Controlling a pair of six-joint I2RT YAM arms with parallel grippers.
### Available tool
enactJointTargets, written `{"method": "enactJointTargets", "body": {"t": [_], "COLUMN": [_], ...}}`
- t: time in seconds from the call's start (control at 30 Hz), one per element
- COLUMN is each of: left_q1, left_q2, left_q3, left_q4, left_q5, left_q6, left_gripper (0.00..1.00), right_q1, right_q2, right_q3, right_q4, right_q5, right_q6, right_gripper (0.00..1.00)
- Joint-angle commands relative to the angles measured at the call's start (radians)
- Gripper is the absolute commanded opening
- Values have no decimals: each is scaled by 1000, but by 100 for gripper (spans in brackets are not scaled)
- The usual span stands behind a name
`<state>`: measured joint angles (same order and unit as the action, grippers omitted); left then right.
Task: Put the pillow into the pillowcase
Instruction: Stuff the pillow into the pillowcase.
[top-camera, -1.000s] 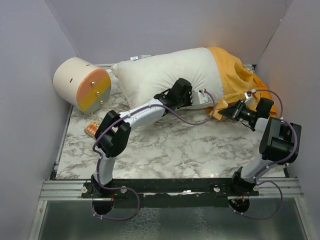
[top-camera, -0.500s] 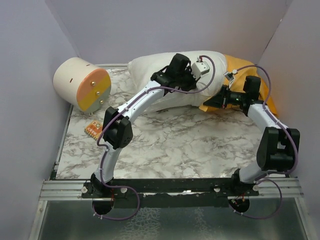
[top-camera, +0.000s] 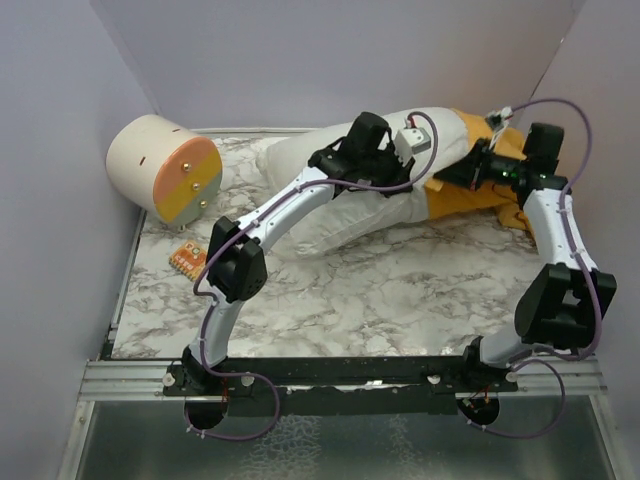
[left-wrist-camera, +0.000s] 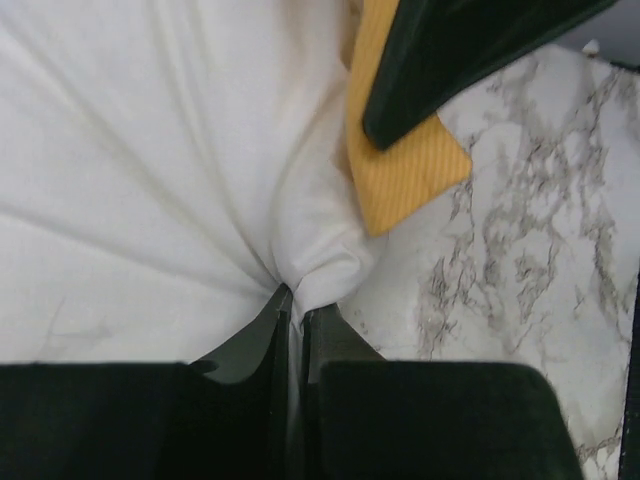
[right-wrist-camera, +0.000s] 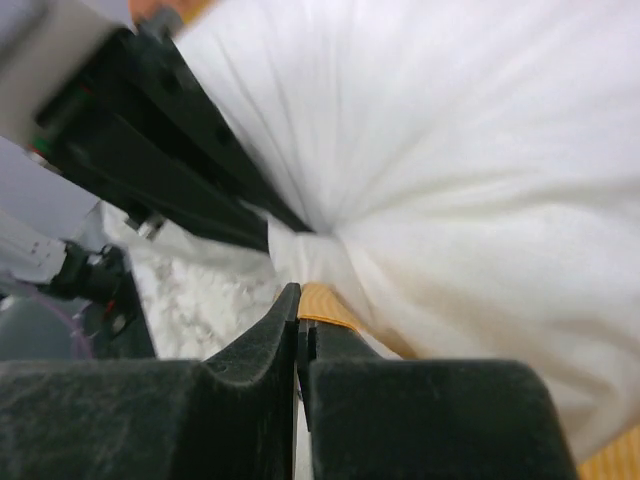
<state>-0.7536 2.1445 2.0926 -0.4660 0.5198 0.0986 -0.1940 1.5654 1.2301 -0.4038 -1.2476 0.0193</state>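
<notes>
Pinching a gathered fold of the pillow (top-camera: 335, 215), the left gripper (left-wrist-camera: 293, 303) has its jaws closed tight on the white cloth, which puckers into creases around the tips. The right gripper (right-wrist-camera: 300, 300) sits just beside it, jaws together on a corner of the pillowcase (top-camera: 470, 190), so the two black tools crowd the same spot at the case's mouth. The pillow lies slantwise along the far side of the marble table (top-camera: 380, 290), its right end inside the orange-yellow case, its left half bare. The case bunches in the far right corner, close to the side wall (top-camera: 600, 120). The left arm (top-camera: 290, 200) stretches across the pillow's middle and hides part of it. A cream-and-orange cylinder (top-camera: 165, 165) rests in the far left corner, near the pillow's left end but apart from it. A small orange block (top-camera: 185, 258) lies nearer, beside the arm's elbow.
</notes>
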Motion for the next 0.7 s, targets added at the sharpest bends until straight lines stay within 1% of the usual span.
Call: {"method": "enactJointTargets", "body": {"t": [0.0,0.1,0.2,0.27,0.3,0.33,0.4,0.43,0.47,0.5,0.57,0.67], "left_q1": [-64,-63,-64,-61,-54,-45,-15,1,23,50,110,214], "left_q2": [-125,-172,-221,-260,-284,-313,-364,-383,-394,-404,-423,-441], "left_q3": [129,130,90,24,-40,-129,-339,-433,-511,-584,-707,-845], "left_q4": [65,136,217,273,319,400,662,755,814,852,906,927], "left_q5": [204,234,285,308,318,330,350,348,341,332,306,256], "left_q6": [-120,-193,-278,-326,-369,-436,-598,-667,-713,-749,-790,-793], "left_gripper": [0,0,0,0,0,0,0,0,0,0,0,0], "right_q1": [11,19,32,39,44,50,91,122,156,189,233,252], "right_q2": [-121,-166,-176,-187,-188,-187,-177,-164,-146,-125,-62,22], "right_q3": [247,317,373,345,323,296,243,228,218,209,215,287], "right_q4": [199,293,263,267,273,277,264,227,182,146,66,-61], "right_q5": [-28,-35,-63,-51,-43,-33,2,32,64,94,143,136], "right_q6": [179,277,290,287,283,281,251,212,159,112,30,-63], "right_gripper": [1,1,1,1,1,1,1,2,3,6,8,11]}}
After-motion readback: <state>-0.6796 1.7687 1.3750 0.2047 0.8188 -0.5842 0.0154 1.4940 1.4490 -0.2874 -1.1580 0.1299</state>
